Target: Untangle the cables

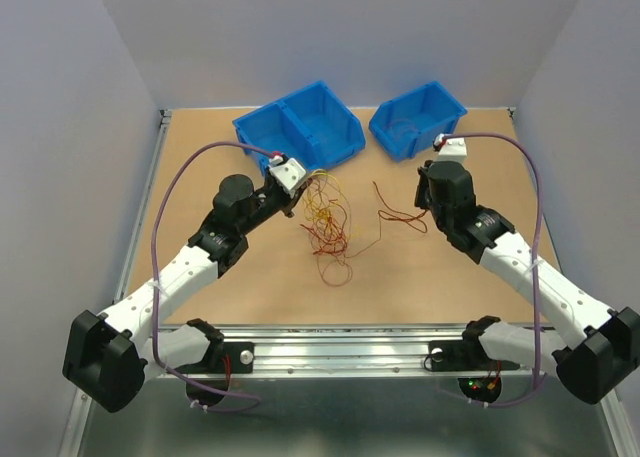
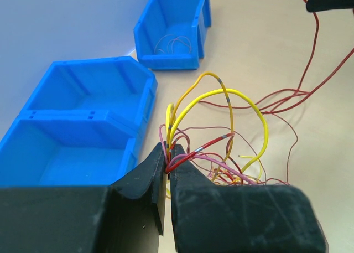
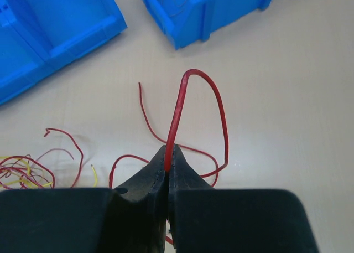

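Right gripper (image 3: 168, 163) was pinched tight on one red cable (image 3: 178, 106), looping straight ahead out of its tips. Left gripper (image 2: 167, 163) was clamped on the tangle (image 2: 218, 167), which fanned ahead and to the right. Pulling sideways apart seemed the play.

At bottom centre the left pincer (image 2: 167, 158) is clamped on red and yellow cables (image 2: 229, 135) looping rightward over the desk (image 2: 260, 42), with a blue double bin (image 2: 83, 125) at left.
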Controlling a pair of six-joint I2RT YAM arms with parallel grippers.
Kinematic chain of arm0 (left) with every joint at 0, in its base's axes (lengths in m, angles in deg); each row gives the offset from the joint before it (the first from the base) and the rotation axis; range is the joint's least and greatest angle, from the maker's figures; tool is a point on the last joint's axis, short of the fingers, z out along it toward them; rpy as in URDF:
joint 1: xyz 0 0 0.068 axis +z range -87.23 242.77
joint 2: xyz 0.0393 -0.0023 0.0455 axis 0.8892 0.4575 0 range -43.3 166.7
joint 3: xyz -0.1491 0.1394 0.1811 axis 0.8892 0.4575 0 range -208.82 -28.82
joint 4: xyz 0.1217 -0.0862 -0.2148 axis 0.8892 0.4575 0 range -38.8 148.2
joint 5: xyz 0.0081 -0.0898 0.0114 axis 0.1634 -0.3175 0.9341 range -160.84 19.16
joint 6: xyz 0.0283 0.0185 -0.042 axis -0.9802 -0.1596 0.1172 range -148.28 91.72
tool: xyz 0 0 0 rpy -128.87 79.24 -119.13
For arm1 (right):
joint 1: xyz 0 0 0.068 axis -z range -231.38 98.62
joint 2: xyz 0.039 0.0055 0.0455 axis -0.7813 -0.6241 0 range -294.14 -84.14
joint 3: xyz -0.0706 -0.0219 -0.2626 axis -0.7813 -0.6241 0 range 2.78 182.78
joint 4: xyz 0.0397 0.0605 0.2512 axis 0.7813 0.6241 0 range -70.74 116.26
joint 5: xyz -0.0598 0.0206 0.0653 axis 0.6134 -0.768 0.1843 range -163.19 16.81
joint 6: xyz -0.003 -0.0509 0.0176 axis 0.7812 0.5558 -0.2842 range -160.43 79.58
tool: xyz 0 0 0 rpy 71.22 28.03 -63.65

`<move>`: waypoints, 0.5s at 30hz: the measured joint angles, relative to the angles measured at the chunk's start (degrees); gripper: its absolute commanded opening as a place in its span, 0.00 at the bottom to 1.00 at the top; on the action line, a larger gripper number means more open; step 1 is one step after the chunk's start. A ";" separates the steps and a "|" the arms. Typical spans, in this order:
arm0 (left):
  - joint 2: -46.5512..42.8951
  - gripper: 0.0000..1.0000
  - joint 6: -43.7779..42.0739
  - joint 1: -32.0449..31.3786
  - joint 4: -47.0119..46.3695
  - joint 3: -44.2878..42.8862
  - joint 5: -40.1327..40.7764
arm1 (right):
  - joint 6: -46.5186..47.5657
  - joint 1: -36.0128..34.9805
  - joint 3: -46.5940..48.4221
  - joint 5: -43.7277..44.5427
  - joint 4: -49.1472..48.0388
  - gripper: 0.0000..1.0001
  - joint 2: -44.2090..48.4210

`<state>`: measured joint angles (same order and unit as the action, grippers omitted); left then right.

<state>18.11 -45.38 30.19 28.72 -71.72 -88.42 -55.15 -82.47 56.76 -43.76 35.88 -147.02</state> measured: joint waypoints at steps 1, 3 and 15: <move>0.00 0.09 0.11 0.00 0.00 0.00 0.94 | 0.20 0.00 0.44 0.15 -0.31 0.01 -0.15; 0.02 0.09 0.22 0.00 0.00 0.00 1.88 | 0.94 0.00 1.84 0.17 -0.55 0.01 -1.05; 0.00 0.08 0.79 0.07 -0.50 0.00 9.88 | 4.24 0.00 17.05 1.16 -8.74 0.00 -7.87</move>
<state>18.11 -44.59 30.26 28.22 -71.72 -78.55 -50.91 -82.47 73.81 -42.60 27.13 -154.88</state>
